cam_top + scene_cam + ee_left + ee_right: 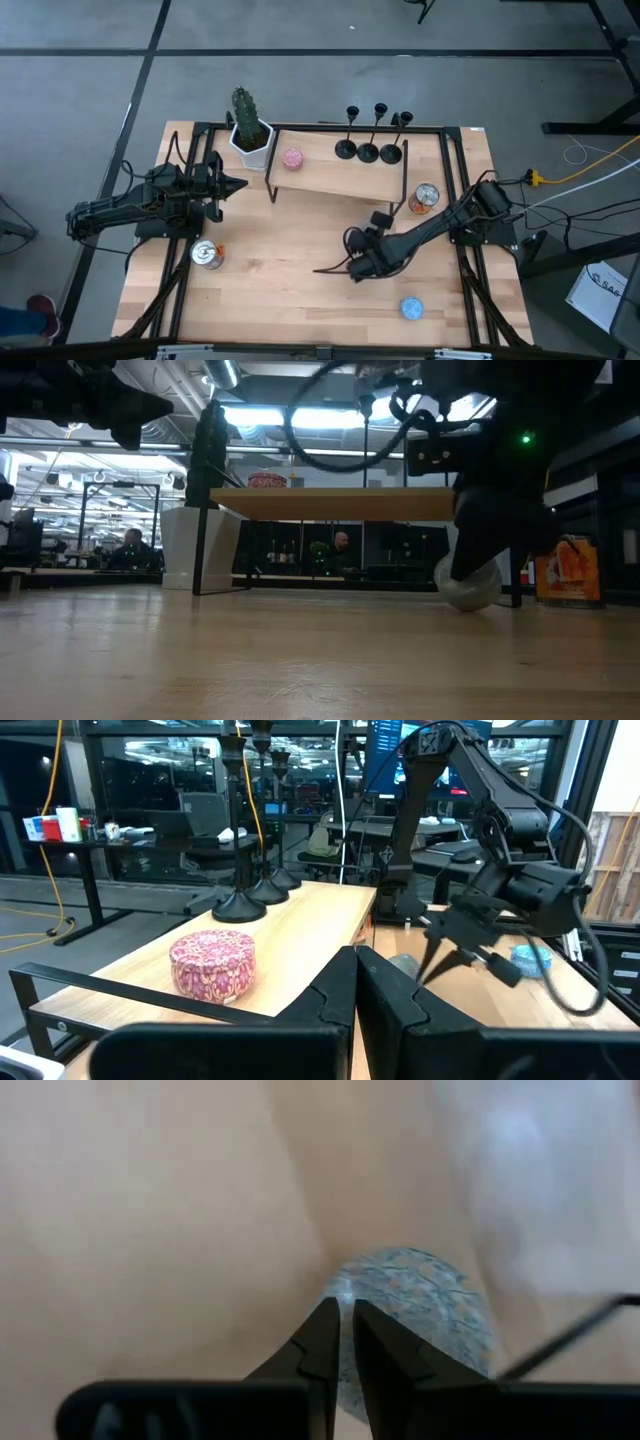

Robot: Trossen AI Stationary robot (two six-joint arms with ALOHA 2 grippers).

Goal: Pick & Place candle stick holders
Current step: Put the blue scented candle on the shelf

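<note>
Right claw (352, 268) hangs nearly pinched together, holding a grey tin (410, 1320) above the table; I should lift toward the candle stick holders (368, 150) beyond.

You see three black candle stick holders (368, 150) on the light wood shelf (330, 178). A pink tin (212, 964) with red swirly marks sits just past the black left gripper (355, 982). A grey tin (415, 1305) with crackly lines is held in the black right gripper (346, 1342). A blue tin (411, 308) is near it.
</note>
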